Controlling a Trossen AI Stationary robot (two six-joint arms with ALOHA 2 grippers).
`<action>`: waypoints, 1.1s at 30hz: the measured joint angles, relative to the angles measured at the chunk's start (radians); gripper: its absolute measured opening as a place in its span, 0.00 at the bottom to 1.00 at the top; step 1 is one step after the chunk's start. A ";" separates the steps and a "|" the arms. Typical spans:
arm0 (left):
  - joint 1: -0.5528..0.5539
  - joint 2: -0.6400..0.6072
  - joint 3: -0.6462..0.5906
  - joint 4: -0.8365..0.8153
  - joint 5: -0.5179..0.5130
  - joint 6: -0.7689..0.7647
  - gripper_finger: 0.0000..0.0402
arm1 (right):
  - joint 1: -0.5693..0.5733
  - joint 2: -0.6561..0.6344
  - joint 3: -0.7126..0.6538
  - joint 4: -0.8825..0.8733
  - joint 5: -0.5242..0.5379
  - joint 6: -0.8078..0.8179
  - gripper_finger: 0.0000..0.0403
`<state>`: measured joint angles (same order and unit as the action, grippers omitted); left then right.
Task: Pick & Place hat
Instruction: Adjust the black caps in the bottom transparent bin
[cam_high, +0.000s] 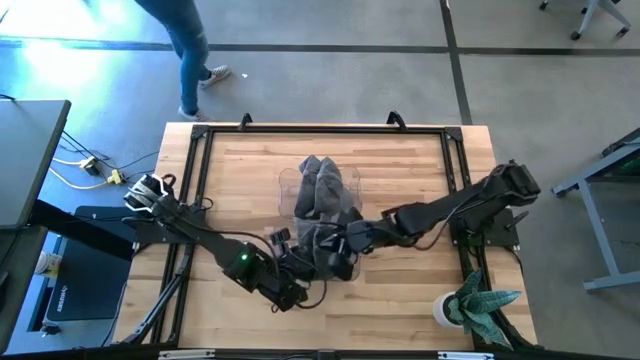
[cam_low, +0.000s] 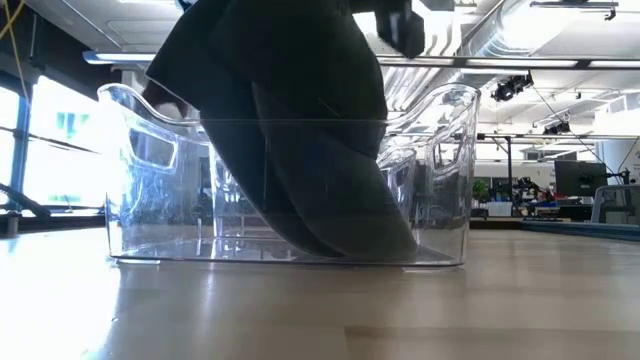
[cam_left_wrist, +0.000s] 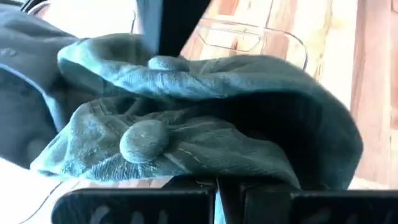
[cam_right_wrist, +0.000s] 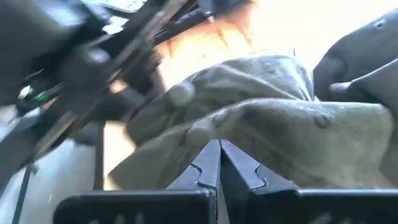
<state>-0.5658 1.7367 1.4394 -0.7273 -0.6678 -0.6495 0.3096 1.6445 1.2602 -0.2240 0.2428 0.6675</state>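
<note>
A clear plastic bin (cam_high: 288, 182) stands at the middle of the table with a grey hat (cam_high: 320, 185) lying in it. Just toward the near edge, both grippers meet on another grey hat (cam_high: 335, 245), seen with its top button (cam_left_wrist: 144, 140) in the left wrist view. My left gripper (cam_high: 300, 270) comes in from the near left, my right gripper (cam_high: 352, 240) from the right; both are shut at this hat. In the low view dark cloth (cam_low: 300, 150) hangs down inside the bin (cam_low: 440, 180). My left gripper pinches the hat's cloth at its near edge (cam_left_wrist: 236, 177) between its two shut fingers, slanting down from the near left. The hat bulges out beyond the fingers. My right gripper is at the hat (cam_right_wrist: 217, 134) with no cloth between its shut fingers (cam_right_wrist: 239, 168), slanting down from the right. In the low view the cloth's lower end (cam_low: 350, 240) reaches the bin's floor.
A potted plant (cam_high: 475, 305) stands at the table's near right corner. Black frame rails (cam_high: 200, 150) run along the left, far and right sides of the table. A person's legs (cam_high: 190, 50) show on the floor beyond the far edge.
</note>
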 joint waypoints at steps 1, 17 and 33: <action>0.000 -0.005 0.000 -0.011 0.001 -0.015 0.00 | -0.002 -0.022 0.000 -0.019 -0.019 -0.018 0.01; -0.010 -0.166 0.002 -0.188 0.175 -0.131 0.00 | -0.238 -0.053 0.002 -0.030 -0.521 -0.873 0.60; -0.004 -0.166 0.085 -0.283 0.310 -0.272 0.00 | -0.370 0.064 0.000 -0.004 -1.043 -1.012 0.46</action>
<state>-0.5700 1.5711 1.5240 -1.0103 -0.3580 -0.9217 -0.0608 1.7088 1.2606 -0.2276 -0.8000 -0.3444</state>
